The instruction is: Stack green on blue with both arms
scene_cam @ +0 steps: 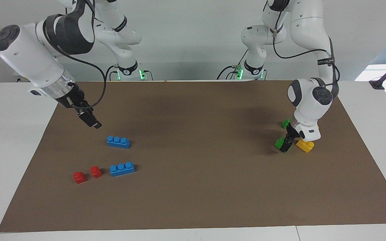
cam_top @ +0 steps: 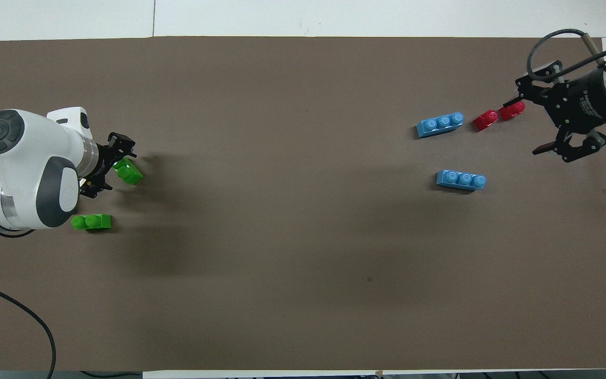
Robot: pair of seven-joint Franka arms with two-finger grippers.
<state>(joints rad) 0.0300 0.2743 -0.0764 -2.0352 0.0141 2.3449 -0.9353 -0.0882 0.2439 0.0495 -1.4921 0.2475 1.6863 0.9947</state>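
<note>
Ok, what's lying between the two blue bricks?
Nothing: in the overhead view only bare brown mat separates the blue brick nearer the robots from the farther blue brick.

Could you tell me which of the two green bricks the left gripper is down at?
The left gripper straddles the green brick farther from the robots, beside a yellow brick; the other green brick lies untouched.

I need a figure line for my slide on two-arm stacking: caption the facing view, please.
Left gripper open around a green brick beside a yellow brick; right gripper open above the mat near two blue bricks.
</note>
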